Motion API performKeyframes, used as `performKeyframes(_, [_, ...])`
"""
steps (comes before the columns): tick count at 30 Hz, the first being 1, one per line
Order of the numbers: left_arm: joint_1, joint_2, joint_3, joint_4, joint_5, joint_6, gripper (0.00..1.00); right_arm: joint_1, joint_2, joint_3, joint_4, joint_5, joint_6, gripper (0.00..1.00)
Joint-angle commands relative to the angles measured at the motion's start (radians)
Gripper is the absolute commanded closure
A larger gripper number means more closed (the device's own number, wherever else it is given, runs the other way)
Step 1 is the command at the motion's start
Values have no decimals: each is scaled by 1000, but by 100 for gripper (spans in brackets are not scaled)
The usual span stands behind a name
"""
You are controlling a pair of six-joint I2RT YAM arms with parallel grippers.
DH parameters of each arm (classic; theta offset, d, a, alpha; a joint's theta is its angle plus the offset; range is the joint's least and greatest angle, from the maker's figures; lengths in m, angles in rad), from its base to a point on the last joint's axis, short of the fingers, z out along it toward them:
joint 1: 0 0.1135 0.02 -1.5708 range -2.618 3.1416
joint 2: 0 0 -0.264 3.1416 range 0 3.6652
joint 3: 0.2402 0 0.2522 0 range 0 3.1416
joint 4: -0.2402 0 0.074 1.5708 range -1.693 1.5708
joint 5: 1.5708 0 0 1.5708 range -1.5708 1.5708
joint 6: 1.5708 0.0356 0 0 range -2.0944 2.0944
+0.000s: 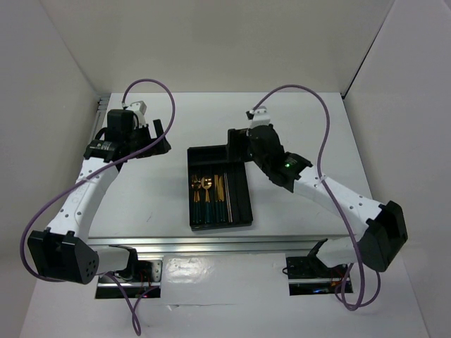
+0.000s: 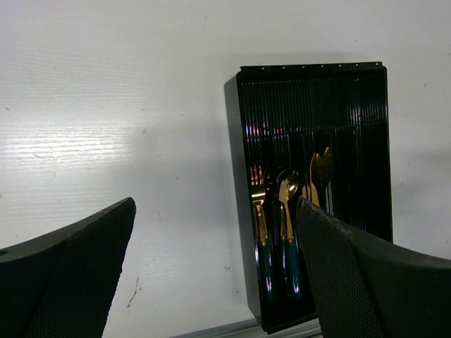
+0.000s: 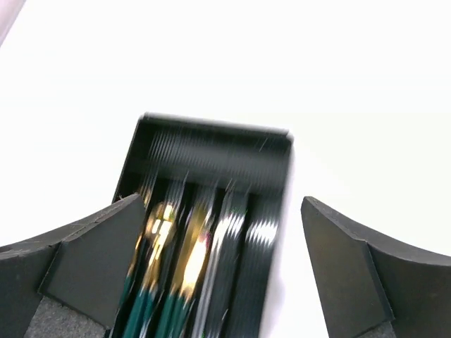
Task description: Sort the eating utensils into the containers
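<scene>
Gold-headed utensils (image 1: 208,193) lie lengthwise, as the narrow compartments of the black tray (image 1: 215,160) require, seemingly sorted, while the right end effector (image 1: 237,144) over its far end and the left end effector (image 1: 156,139) aside above the surface (image 1: 317,127) both gape wide and empty.

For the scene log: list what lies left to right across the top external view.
Left arm's base → gold-headed utensils → grey stick → black tray's bare right compartment → right arm's base.
</scene>
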Motion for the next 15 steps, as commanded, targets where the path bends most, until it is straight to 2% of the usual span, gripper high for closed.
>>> performKeyframes(1, [6,-43,-12,52,9,32,0,-21,-24,56,150,212,-173,0])
performKeyframes(3, [6,-62,-36,72,19,32,0,-55,-24,56,213,265,-221,0])
performKeyframes(6, [6,-87,-46,101,5,41,0,-154,13,88,213,278,-248,0])
performKeyframes(9, [6,-131,-56,127,-32,41,0,-228,42,147,192,199,-276,0])
performKeyframes(10, [6,-148,-79,159,-18,55,0,-237,56,176,192,165,-308,0])
performKeyframes(15, [6,-239,-119,259,39,73,0,-247,67,277,195,184,-328,0])
